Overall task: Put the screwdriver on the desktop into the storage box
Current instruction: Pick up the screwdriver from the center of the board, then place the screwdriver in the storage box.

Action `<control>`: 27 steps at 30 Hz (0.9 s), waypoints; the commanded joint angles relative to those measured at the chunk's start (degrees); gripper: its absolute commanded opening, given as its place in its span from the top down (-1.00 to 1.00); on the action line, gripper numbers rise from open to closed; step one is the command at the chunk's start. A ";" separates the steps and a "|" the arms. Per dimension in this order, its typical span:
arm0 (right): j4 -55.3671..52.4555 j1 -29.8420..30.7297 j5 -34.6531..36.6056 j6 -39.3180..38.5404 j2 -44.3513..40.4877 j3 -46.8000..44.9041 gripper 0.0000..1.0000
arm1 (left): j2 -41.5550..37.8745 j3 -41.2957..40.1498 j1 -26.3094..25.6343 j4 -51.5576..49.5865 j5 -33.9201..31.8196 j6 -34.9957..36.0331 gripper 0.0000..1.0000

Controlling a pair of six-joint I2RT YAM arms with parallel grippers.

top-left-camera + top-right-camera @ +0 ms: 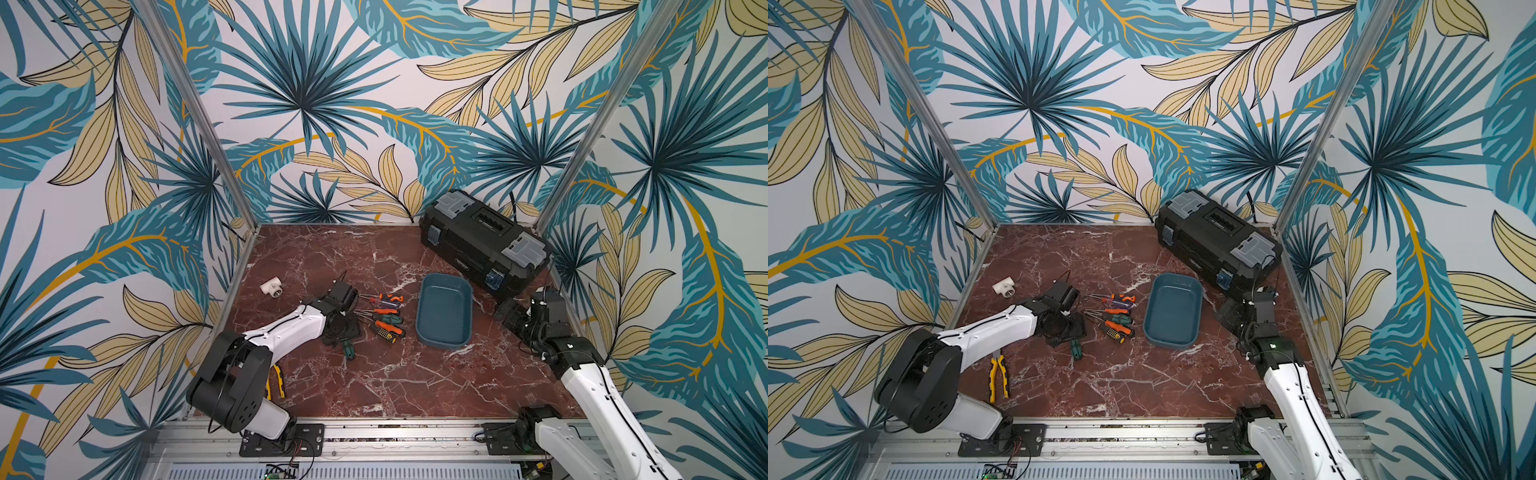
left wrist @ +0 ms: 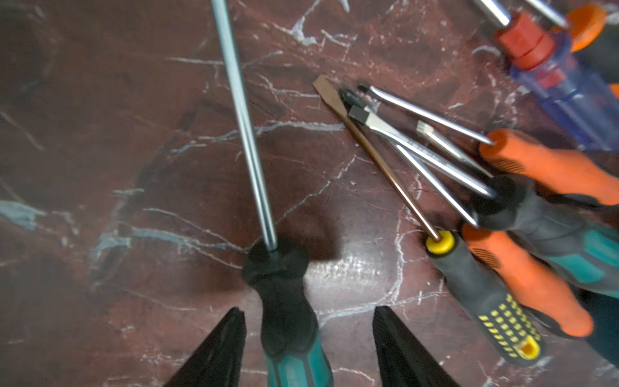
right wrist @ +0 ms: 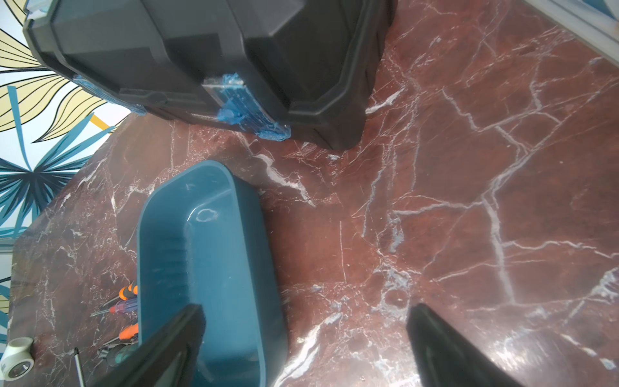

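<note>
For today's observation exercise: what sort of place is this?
Likely a walled robot test cell, not a real workshop: two arms mounted on an aluminium rail, leaf-print panels around a marble-pattern desktop, loose screwdrivers.

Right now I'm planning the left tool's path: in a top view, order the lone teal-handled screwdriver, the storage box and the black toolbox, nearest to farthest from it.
1. teal-handled screwdriver: directly under the left tool, handle between its fingers.
2. storage box: off to the robot's right of it.
3. black toolbox: back right corner, beyond the box.
</note>
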 commanded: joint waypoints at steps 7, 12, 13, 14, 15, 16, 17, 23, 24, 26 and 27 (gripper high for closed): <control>-2.81 0.10 3.08 0.57 -1.17 0.52 -0.99 | 5.11 3.70 -1.81 -4.53 -5.56 -1.38 0.12; -2.99 0.10 3.69 0.59 -0.95 1.29 -0.99 | 4.16 4.26 -2.26 -5.73 -7.61 -1.15 0.30; -2.98 0.11 3.84 0.61 -1.05 1.49 -0.99 | 3.49 4.40 -2.40 -6.33 -8.25 -0.92 0.40; -2.95 0.10 3.81 0.66 -1.05 1.60 -0.99 | 2.82 4.60 -2.33 -6.81 -8.68 -0.64 0.48; -2.97 0.10 3.86 0.68 -1.00 1.62 -0.98 | 1.91 4.82 -2.43 -7.36 -9.10 -0.36 0.53; -2.94 0.10 3.92 0.76 -1.17 1.63 -0.99 | 0.69 5.21 -2.50 -8.19 -9.57 -0.17 0.56; -2.99 0.14 3.86 0.84 -1.25 1.62 -0.99 | -0.20 5.72 -2.70 -9.05 -9.70 0.19 0.62; -2.91 0.10 3.25 1.65 -1.21 1.35 -0.98 | -5.03 17.73 -9.65 -13.62 -10.35 4.61 0.66; -2.90 0.10 3.16 1.78 -0.96 1.45 -0.99 | -4.34 20.92 -11.90 -13.66 -10.15 5.82 0.67; -2.82 0.10 3.01 1.81 -0.52 1.67 -0.99 | -1.15 28.51 -16.29 -13.66 -9.28 7.44 0.66; -2.82 0.10 2.97 1.93 -0.21 1.82 -0.99 | 1.43 32.62 -18.45 -13.86 -8.36 8.04 0.66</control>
